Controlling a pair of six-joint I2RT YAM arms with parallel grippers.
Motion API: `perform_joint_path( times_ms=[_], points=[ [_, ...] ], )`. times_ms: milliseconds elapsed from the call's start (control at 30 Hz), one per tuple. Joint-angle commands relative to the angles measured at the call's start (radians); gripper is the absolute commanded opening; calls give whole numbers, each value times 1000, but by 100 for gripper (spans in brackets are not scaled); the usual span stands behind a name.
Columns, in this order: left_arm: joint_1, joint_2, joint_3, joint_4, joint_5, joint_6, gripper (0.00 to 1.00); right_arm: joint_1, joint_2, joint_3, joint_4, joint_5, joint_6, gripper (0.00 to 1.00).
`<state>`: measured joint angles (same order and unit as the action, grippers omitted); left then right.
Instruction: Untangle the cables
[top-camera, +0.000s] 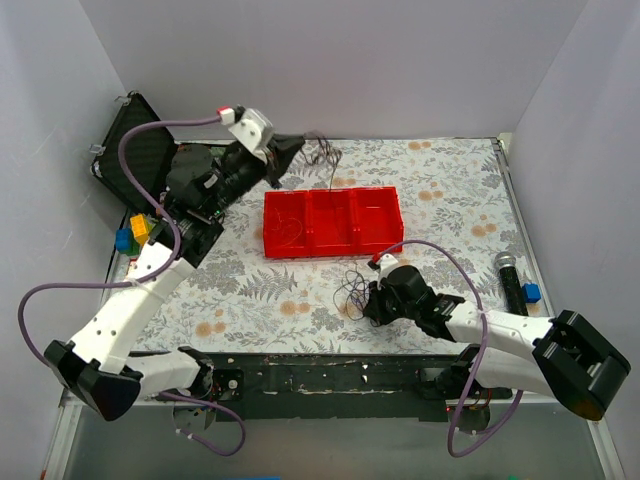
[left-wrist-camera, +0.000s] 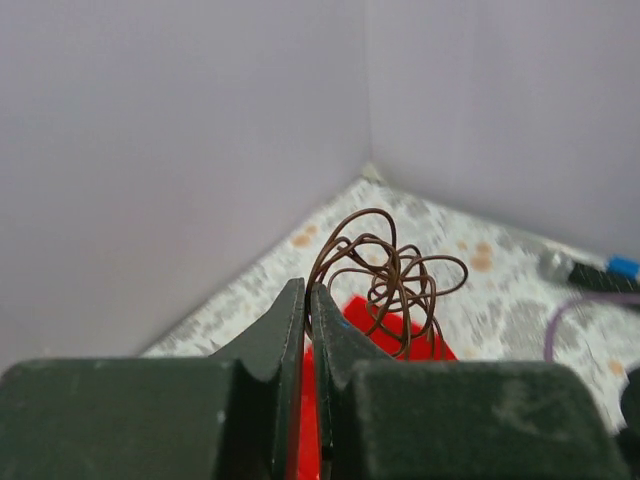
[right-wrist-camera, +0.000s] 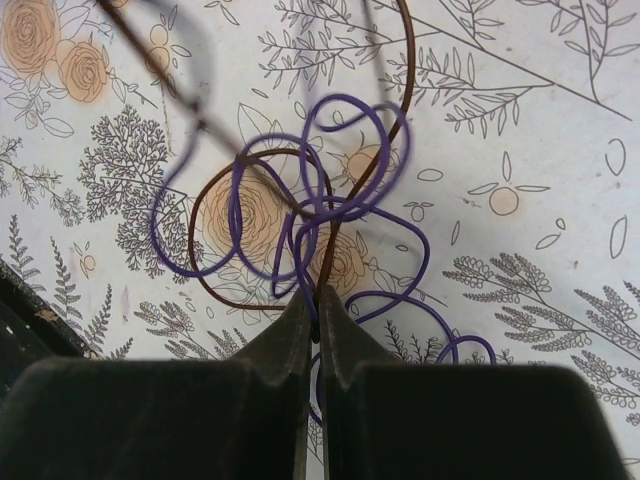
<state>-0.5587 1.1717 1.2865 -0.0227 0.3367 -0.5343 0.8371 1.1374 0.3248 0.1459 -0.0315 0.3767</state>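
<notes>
My left gripper (top-camera: 298, 146) is raised at the back of the table, behind the red tray, and is shut on a coiled brown cable (top-camera: 324, 153). In the left wrist view the brown coil (left-wrist-camera: 388, 277) springs out from the closed tips (left-wrist-camera: 308, 293). My right gripper (top-camera: 370, 300) is low over the flowered cloth in front of the tray, shut on a small clump of purple and brown cables (top-camera: 352, 292). In the right wrist view the purple loops (right-wrist-camera: 330, 215) and a brown wire (right-wrist-camera: 395, 120) run out from the closed tips (right-wrist-camera: 317, 300).
A red three-compartment tray (top-camera: 385, 240) lies mid-table; a thin orange-red wire (top-camera: 286, 231) lies in its left compartment. A black case (top-camera: 125, 150) leans at the back left, coloured blocks (top-camera: 133, 233) below it. A black microphone (top-camera: 510, 280) and a blue block (top-camera: 531, 292) lie at the right.
</notes>
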Motion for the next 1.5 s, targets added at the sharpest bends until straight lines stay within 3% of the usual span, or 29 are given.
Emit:
perform_joint_path(
  times_ms=[0, 167, 333, 567, 700, 800, 1100, 1267, 1467],
  points=[
    [10, 23, 163, 153, -237, -65, 0, -4, -18, -15, -46, 59, 28, 7],
    [10, 77, 368, 176, -323, -72, 0, -4, 8, -4, -48, 59, 30, 6],
    [10, 89, 464, 191, -288, -111, 0, -4, 19, -1, -52, 73, 39, 4],
    [10, 131, 600, 332, -361, -128, 0, -4, 61, 16, -88, 107, 65, 1],
    [10, 163, 697, 294, -303, -142, 0, -4, 94, 37, -109, 120, 70, 1],
    [11, 128, 630, 199, -225, -177, 0, -4, 73, 45, -123, 134, 73, 1],
    [10, -50, 151, 67, -136, -222, 0, -4, -227, -35, -83, 93, 50, 1],
    [10, -40, 31, 81, -53, -201, 0, -4, -363, -70, -86, 88, 44, 2],
    [9, 40, -85, 128, -51, -175, 0, -4, -441, -85, -109, 90, 51, 2]
  ],
)
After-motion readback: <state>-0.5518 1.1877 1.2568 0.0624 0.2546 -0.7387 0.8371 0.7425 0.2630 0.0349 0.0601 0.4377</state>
